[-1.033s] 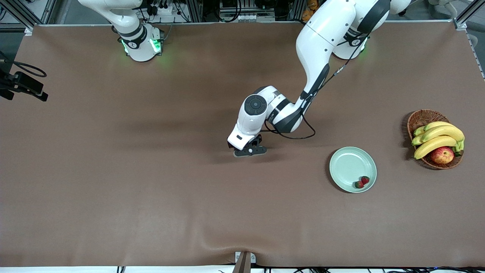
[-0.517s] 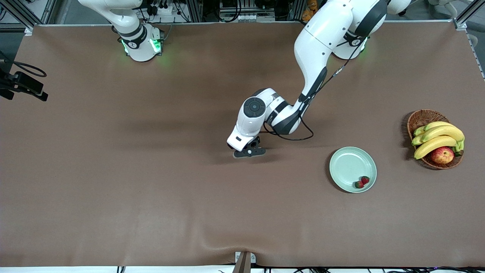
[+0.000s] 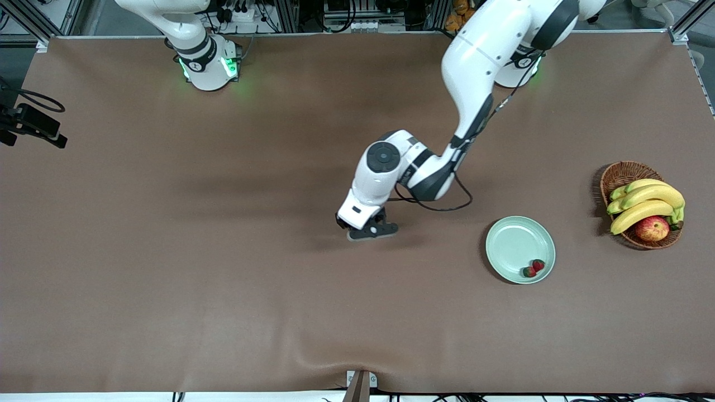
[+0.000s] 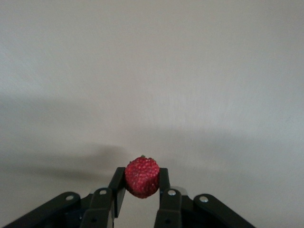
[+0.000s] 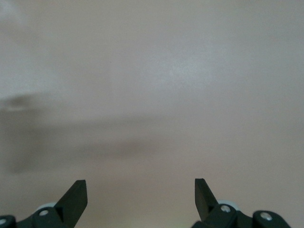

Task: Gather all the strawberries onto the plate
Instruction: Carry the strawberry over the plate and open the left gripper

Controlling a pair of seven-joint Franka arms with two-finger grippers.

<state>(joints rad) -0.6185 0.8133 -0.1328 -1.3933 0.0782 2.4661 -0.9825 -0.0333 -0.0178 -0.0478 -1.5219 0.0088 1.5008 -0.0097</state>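
My left gripper point(image 3: 372, 230) is over the middle of the table, low above the brown cloth. In the left wrist view it point(image 4: 141, 183) is shut on a red strawberry point(image 4: 141, 176) with a bit of green cap; in the front view this berry is hidden under the hand. The pale mint-green plate point(image 3: 511, 243) lies toward the left arm's end of the table. Two strawberries point(image 3: 538, 265) point(image 3: 528, 272) lie side by side in it near its rim closest to the front camera. My right gripper point(image 5: 140, 190) is open and empty over bare cloth.
A brown wicker basket point(image 3: 621, 173) with bananas point(image 3: 645, 204) and a red-yellow apple point(image 3: 652, 228) stands at the left arm's end of the table, beside the plate. The black device with a cable point(image 3: 33, 127) at the right arm's end is my right gripper, high above the table.
My left arm has shifted a little toward the plate and the front camera, with the strawberry in its gripper. The plate, its two berries and the basket have not moved.
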